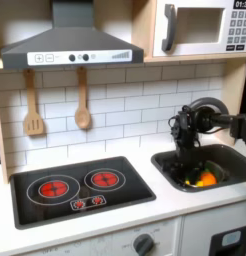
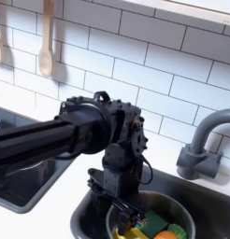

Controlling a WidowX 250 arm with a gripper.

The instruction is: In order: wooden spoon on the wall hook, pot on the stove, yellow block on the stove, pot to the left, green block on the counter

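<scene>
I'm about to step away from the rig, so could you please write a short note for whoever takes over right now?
Gripper: lowered into the sink, at the pot's rim; cannot tell whether it is open or shut.
Wooden spoon: hanging on the wall under the hood, beside a wooden spatula. Done.
Pot: in the sink, yellow block and green block inside.
Stove: nothing on it.
Left: pot to stove, yellow block out, pot left, green block to counter.

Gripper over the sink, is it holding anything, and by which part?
Cannot be told: the gripper sits at the pot's rim in the sink, fingertips unclear.
</scene>
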